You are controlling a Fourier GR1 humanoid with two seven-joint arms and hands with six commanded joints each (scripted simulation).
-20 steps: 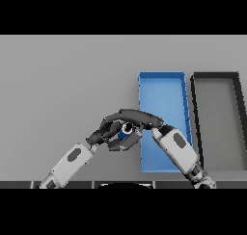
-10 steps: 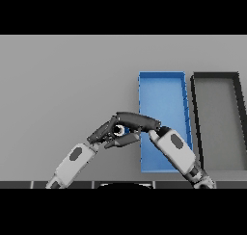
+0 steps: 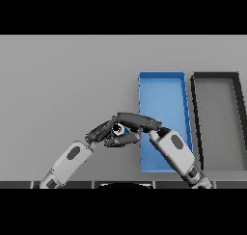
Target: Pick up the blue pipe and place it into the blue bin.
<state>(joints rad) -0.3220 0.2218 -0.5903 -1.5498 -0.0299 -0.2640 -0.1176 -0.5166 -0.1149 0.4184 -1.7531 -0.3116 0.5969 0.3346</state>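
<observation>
One blue pipe (image 3: 122, 130), two bins. The pipe shows as a white-rimmed round end with a small blue patch between the two hands, just left of the blue bin (image 3: 162, 92) — outside it. The right hand (image 3: 135, 121) curls around it; the left hand (image 3: 100, 131) lies against it, fingers relaxed. A dark bin (image 3: 215, 123) stands further right.
</observation>
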